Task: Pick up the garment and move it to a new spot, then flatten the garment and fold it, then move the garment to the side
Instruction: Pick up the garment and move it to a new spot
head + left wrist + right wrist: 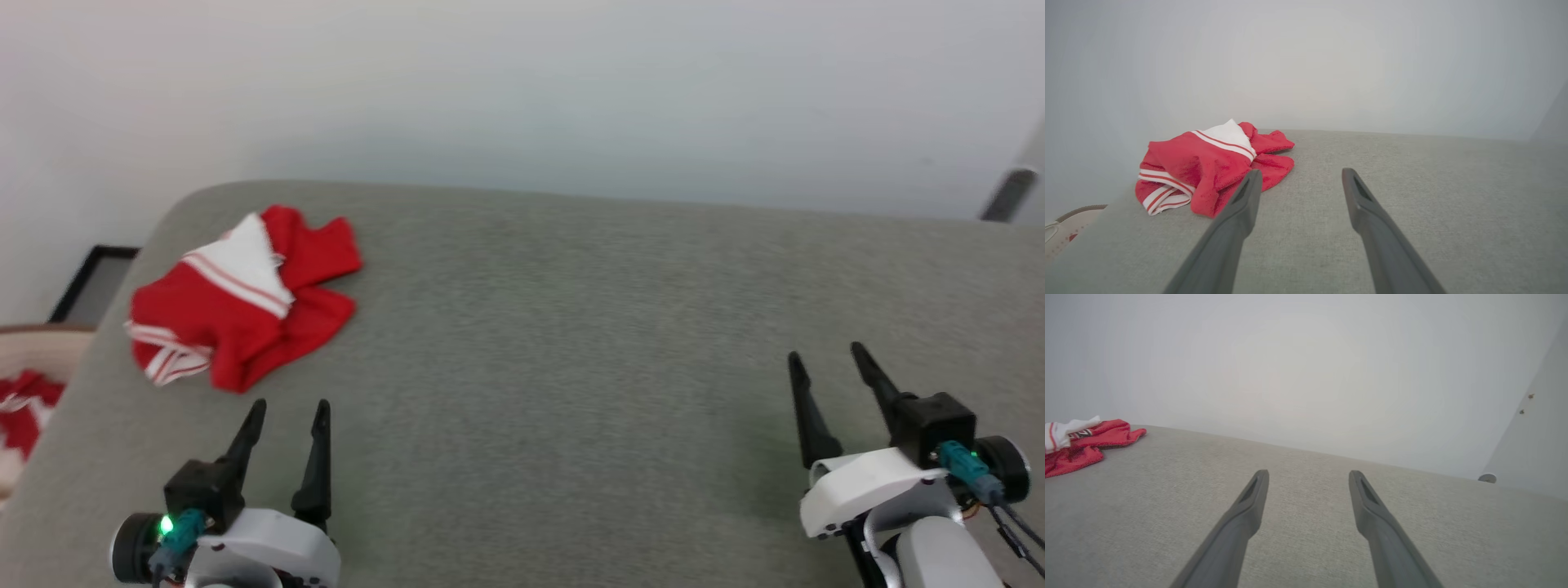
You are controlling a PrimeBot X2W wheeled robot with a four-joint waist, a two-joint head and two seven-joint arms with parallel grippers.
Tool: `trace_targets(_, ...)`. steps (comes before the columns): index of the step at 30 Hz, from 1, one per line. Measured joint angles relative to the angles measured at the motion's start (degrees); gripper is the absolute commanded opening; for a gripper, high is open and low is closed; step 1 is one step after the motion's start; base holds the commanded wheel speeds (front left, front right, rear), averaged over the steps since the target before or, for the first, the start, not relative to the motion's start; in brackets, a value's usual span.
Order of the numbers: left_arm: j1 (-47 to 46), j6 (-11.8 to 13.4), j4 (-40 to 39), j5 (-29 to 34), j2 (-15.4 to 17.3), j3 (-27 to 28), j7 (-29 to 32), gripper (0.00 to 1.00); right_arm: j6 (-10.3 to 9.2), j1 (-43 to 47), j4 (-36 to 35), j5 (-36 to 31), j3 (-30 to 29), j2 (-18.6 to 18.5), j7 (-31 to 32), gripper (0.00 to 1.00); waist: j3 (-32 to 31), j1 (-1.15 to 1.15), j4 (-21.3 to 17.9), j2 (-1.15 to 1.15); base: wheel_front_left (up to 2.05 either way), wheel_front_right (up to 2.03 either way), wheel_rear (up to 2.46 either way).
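The garment [245, 298] is a red jersey with a white sleeve and red-and-white striped trim, crumpled in a heap near the far left corner of the grey table [571, 343]. My left gripper [291, 406] hangs open just short of its near edge, nothing between the fingers. From the left wrist the garment [1208, 167] lies ahead and left of the left gripper [1299, 174]. My right gripper [824, 354] is open over bare table at the lower right, far from the jersey. The right wrist view has the garment [1081, 447] at its left edge, with the right gripper [1308, 476] open.
A basket [33, 359] with more red-and-white cloth stands off the table's left side, beside a dark frame [90, 282] on the floor. A pale wall runs behind the table. The table's rounded left edge lies close to the jersey.
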Motion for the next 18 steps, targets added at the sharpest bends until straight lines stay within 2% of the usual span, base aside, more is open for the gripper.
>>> trace_targets(13,0.4,0.0,1.2,-0.3,-1.8,1.1,0.0,1.00,0.01,0.0,1.6,1.6,4.3,0.9,0.0,1.00,-0.9,0.00,14.4,0.00,0.00,0.00,0.00)
trace_targets(18,2.2,0.8,-1.4,-0.9,-2.6,4.4,0.0,1.00,0.01,-2.6,3.3,2.6,10.0,1.7,-0.1,1.00,-0.9,0.00,19.5,0.00,0.00,0.00,0.00)
